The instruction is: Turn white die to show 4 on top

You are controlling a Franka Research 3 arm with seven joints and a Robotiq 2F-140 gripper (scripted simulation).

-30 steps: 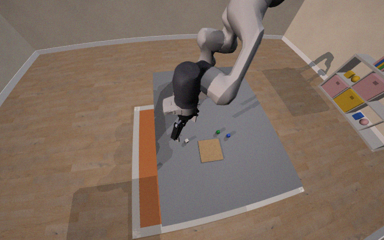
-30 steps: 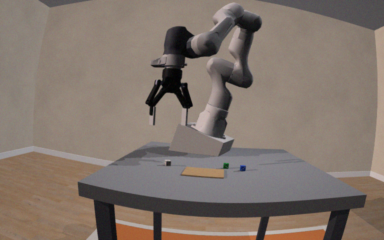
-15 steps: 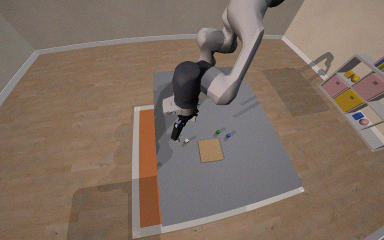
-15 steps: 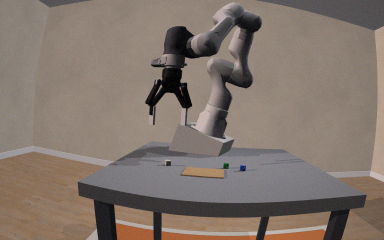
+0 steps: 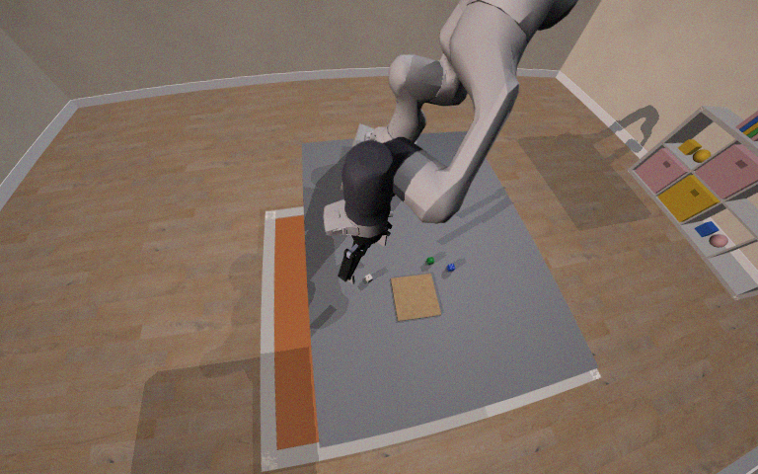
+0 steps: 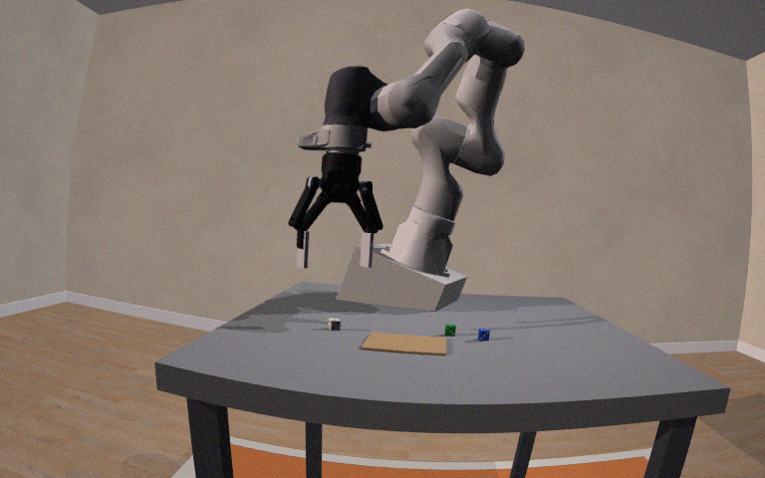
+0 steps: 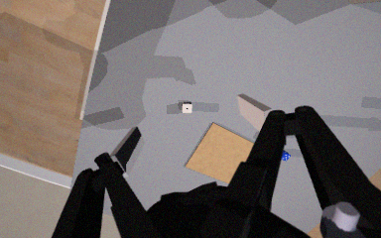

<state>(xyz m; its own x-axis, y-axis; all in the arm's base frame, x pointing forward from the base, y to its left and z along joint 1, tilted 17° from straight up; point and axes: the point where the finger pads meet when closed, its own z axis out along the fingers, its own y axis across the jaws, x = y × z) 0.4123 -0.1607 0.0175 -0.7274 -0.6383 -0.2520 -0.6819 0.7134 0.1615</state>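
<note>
The white die lies on the grey table top, off the tan mat and to its left. It also shows in the side view and in the wrist view, where its top face shows one dot. The mat lies flat; it shows in the wrist view too. My gripper hangs well above the white die, fingers wide open and empty. In the wrist view my gripper frames the die between its fingertips.
A green die and a blue die lie on the table behind the mat, apart from each other. The arm's base wedge stands at the table's back. A shelf stands off the table to the right.
</note>
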